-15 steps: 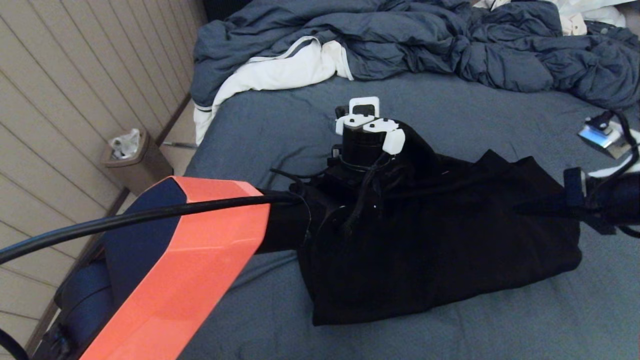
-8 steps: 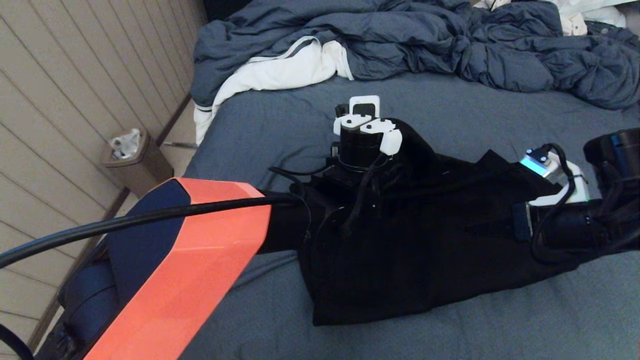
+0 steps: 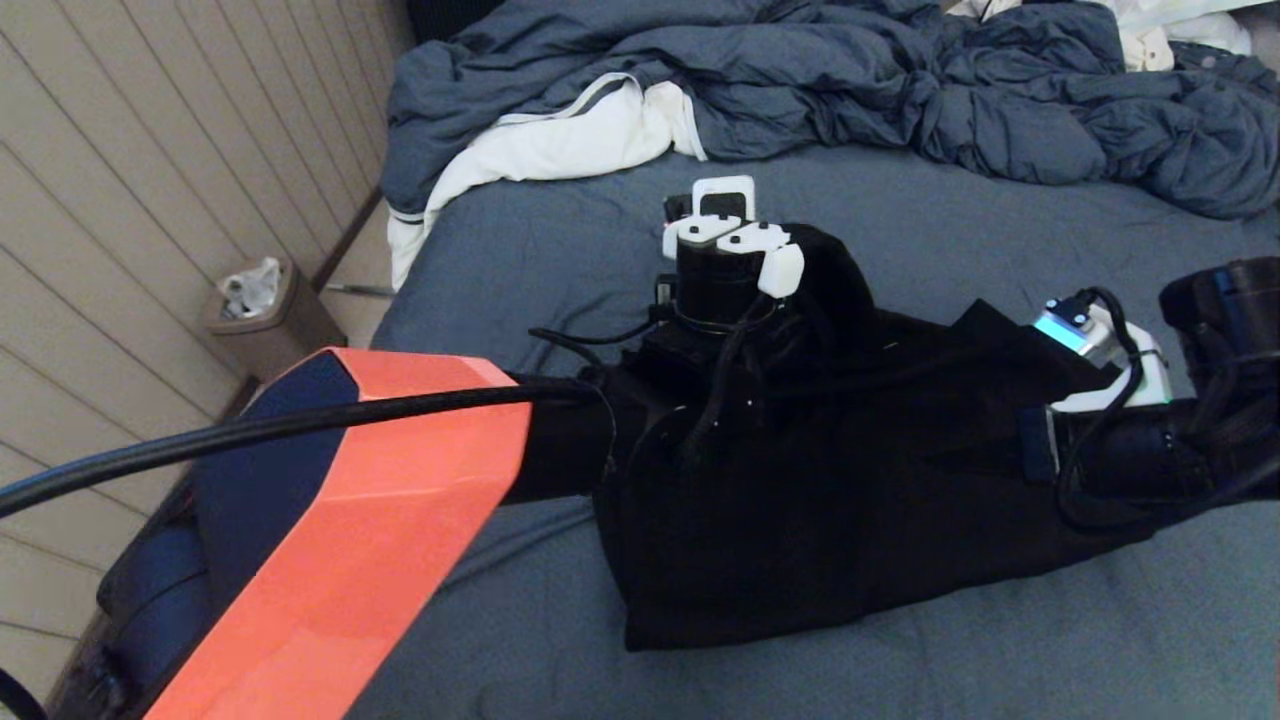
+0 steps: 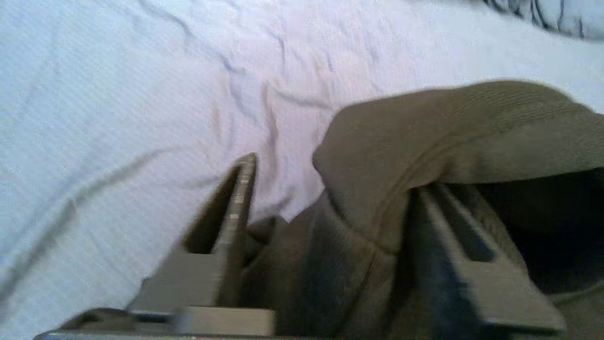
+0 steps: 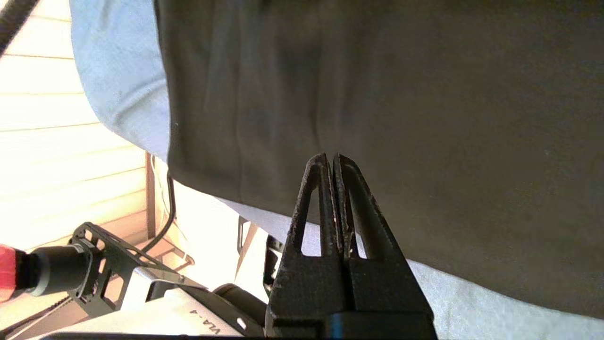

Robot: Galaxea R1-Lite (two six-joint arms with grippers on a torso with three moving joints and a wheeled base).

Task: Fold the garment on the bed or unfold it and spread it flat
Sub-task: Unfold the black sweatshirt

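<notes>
left gripper [image 4: 330, 189]: fingers spread apart, a fold of the garment [image 3: 850, 480] bunched between them and draped over one finger; sits at the garment's far left edge, above the bed [image 3: 560, 250].
right gripper [image 5: 334, 163]: fingers pressed together, nothing seen between the tips; poised over the garment's right end.
writing: "vla-4" partly legible on a pale housing in the right wrist view; nothing else readable.
containers: waste bin [image 3: 272, 325] on the floor left of the bed, pale crumpled liner or waste inside.
garment: black, folded into a broad slab at mid-bed, long axis running left to right, right end slightly farther away.
other: blue-grey duvet [image 3: 820, 80] heaped at the far end; white cloth [image 3: 560, 140] at its left.
</notes>
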